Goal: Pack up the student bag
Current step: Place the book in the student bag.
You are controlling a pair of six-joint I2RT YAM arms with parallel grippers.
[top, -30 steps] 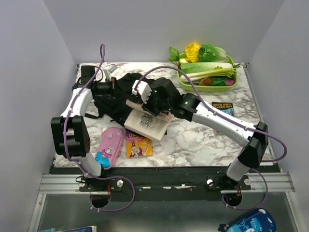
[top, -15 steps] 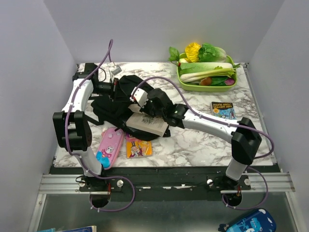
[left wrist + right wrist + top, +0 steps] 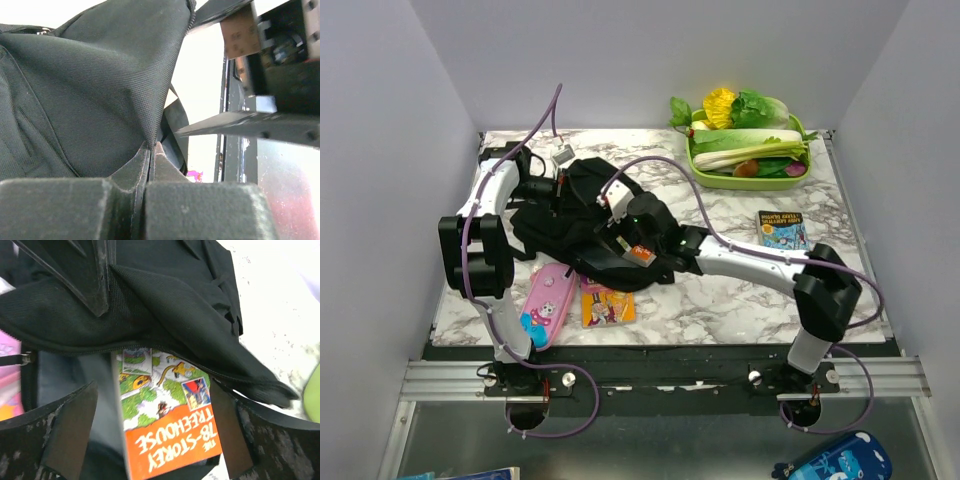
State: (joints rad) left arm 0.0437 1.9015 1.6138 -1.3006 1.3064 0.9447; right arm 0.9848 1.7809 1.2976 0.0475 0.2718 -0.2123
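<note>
The student bag (image 3: 570, 205) is a black backpack lying at the back left of the table. My left gripper (image 3: 554, 186) is shut on a fold of the bag's fabric (image 3: 90, 85), and its fingertips (image 3: 151, 150) pinch the cloth. My right gripper (image 3: 625, 248) stands open at the bag's mouth. Between its fingers (image 3: 72, 432) lies an orange book, "78-Storey Treehouse" (image 3: 167, 420). The book's upper part sits under the bag's zipped flap (image 3: 150, 315), against the grey lining (image 3: 97, 390). A gap shows beside the left finger.
A pink pencil case (image 3: 548, 305) and a small yellow-orange book (image 3: 606, 303) lie in front of the bag. At the right lies a blue book (image 3: 782, 229). A green tray (image 3: 715, 178) of vegetables stands at the back right.
My right arm has lowered the book into the bag's mouth and its jaws have opened. My left gripper has drawn the bag's fabric slightly toward the front.
</note>
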